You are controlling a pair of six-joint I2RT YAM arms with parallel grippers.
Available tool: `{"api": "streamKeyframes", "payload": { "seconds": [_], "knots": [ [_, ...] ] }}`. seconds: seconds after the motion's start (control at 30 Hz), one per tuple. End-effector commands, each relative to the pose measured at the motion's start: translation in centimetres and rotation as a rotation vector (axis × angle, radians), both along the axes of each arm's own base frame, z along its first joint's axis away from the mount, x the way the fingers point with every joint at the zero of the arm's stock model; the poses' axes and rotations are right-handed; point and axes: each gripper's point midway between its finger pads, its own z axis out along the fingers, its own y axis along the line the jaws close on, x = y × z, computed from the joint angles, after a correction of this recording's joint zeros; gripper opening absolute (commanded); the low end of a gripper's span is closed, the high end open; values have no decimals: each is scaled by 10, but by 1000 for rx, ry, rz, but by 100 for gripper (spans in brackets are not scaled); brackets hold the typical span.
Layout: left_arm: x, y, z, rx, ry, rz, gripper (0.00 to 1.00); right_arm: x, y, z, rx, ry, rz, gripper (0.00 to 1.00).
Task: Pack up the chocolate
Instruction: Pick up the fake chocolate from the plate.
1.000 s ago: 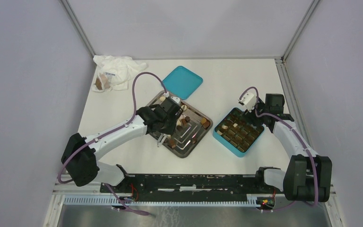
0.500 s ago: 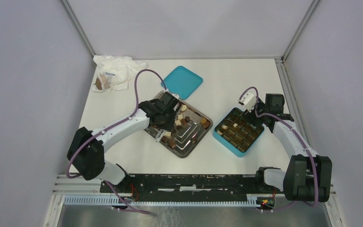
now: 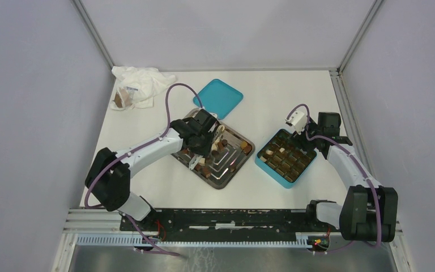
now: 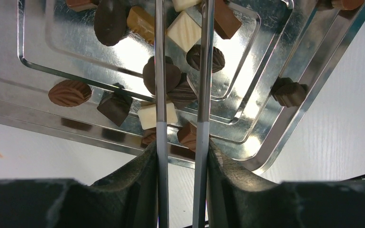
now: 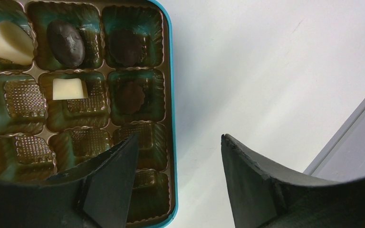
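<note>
Chocolate pieces, dark, light brown and cream, lie scattered on the steel tray, which sits mid-table. My left gripper hangs over the tray's near-left part, shut on a pair of metal tweezers. Their two blades run out over the chocolates with a gap between them, and their tips are cut off at the top of the left wrist view. My right gripper stands open and empty above the right rim of the teal box, near its far corner. Several cells hold chocolates.
The teal box sits right of the tray. Its teal lid lies behind the tray. A crumpled white bag with a brown lump sits at the far left corner. Metal frame posts and grey walls close in the table.
My left arm has shifted the tweezers a little lower over the tray. The right arm has not moved.
</note>
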Motion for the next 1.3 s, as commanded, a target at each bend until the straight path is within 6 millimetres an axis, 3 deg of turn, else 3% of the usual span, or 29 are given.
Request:
{"api": "streamKeyframes", "payload": {
  "seconds": [0.0, 1.27],
  "knots": [
    [21, -12, 19, -28, -74, -37, 41, 8, 4, 16, 15, -51, 12, 70],
    [34, -15, 10, 56, -44, -73, 46, 7, 5, 15, 18, -47, 21, 70]
  ]
}}
